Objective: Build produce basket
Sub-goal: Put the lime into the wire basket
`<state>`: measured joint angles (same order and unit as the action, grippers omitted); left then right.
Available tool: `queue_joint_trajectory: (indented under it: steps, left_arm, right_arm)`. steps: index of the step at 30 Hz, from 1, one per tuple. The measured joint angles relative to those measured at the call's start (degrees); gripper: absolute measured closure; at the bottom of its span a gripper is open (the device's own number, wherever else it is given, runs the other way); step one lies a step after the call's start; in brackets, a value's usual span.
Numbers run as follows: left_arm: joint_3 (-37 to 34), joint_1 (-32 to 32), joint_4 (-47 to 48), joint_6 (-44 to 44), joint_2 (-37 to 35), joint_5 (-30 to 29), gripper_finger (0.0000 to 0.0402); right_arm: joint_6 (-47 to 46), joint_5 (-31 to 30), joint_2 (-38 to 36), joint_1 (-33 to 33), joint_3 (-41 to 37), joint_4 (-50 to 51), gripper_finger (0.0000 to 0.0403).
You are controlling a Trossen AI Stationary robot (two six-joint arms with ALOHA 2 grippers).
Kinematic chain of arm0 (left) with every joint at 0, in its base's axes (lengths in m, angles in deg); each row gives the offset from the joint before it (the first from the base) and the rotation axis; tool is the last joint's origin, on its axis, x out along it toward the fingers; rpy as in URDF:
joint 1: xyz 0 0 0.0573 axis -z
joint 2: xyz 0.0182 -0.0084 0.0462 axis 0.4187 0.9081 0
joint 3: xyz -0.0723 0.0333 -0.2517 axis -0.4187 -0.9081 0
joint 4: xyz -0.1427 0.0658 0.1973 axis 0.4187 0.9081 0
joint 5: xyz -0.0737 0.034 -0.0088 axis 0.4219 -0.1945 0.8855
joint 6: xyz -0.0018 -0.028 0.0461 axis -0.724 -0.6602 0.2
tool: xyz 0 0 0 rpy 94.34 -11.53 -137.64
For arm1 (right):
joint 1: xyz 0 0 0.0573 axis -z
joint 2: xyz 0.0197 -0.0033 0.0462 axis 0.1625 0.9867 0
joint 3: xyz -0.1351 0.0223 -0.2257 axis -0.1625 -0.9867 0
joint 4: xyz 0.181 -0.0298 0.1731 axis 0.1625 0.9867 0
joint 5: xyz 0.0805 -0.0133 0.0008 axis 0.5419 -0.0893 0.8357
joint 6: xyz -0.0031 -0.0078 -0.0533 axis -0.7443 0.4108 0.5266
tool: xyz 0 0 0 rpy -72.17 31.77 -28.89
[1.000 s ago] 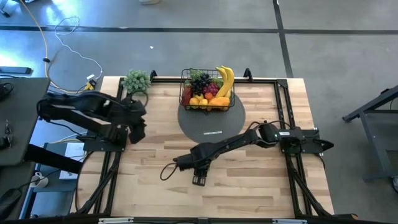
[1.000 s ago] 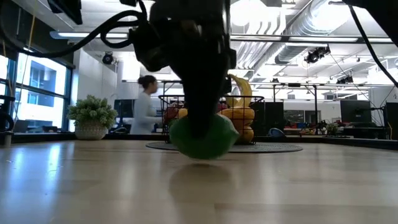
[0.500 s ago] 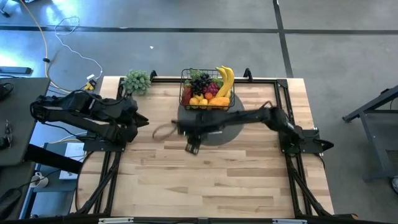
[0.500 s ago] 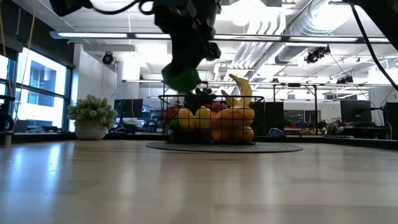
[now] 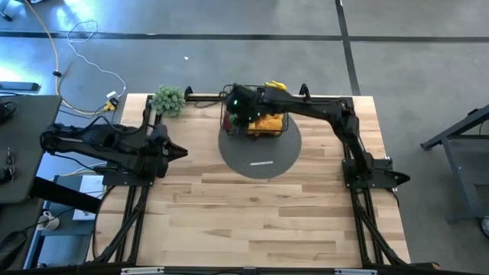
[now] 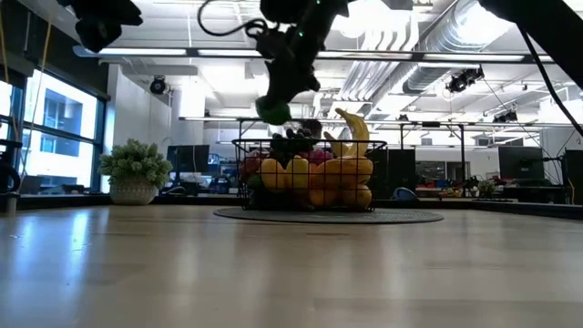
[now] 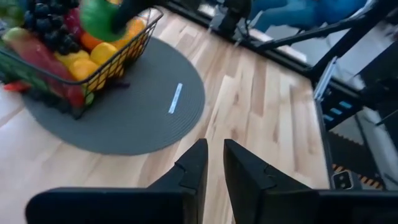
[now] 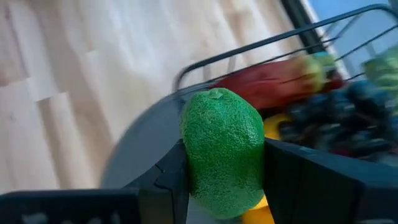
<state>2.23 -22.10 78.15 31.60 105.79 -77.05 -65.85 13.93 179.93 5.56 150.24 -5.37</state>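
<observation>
so right gripper [image 8: 224,180] clamps bumpy green lime [image 8: 222,152] over full black wire basket [image 6: 310,175]; release risks roll-off; left gripper [image 7: 210,163] near-closed, empty

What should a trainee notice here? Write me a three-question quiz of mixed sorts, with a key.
1. True or false: the right gripper is shut on the green fruit.
2. Where is the green fruit? A: lying on the bare wood. B: held in the air above the basket. C: lying on the mat beside the basket.
3. Fill in: the basket stands on a round grey ___.

Key: 1 true; 2 B; 3 mat.
</observation>
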Motion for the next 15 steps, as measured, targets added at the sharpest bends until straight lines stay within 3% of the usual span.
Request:
queue_joint_trajectory:
  steps: [15]
  left_arm:
    - [-18.91, 0.0, -20.78, 0.86, -9.59, -0.1, 0.0387]
  right_arm:
    - [6.25, 6.25, 4.1, 7.69, 0.0, 0.47, 0.0279]
